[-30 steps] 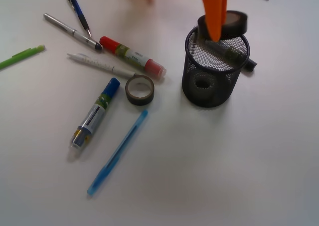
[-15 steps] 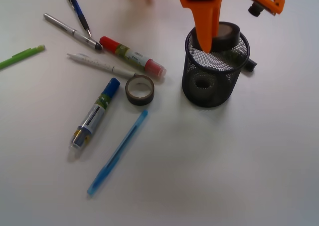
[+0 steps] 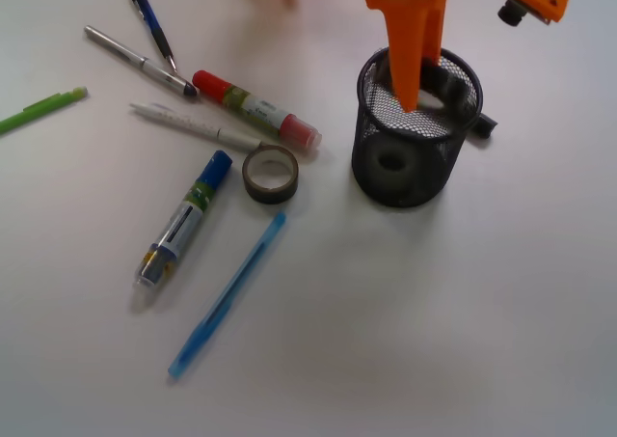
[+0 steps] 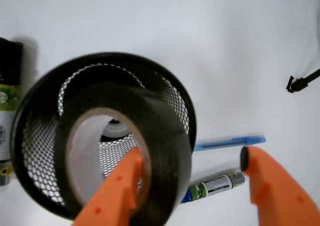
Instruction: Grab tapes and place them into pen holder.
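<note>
Wrist: tape (image 4: 150,151) over pen holder (image 4: 30,136)

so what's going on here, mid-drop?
Looks like it. The orange gripper is over the black mesh pen holder with its jaws apart, and a wide dark tape roll hangs on one finger, inside the holder's rim. Another roll already lies at the bottom of the holder. One small dark roll lies on the table among the pens and markers.

black wire-mesh pen holder (image 3: 405,167); matt dark tape (image 4: 165,136), core perhaps cardboard; smooth orange plastic gripper (image 4: 190,186).
</note>
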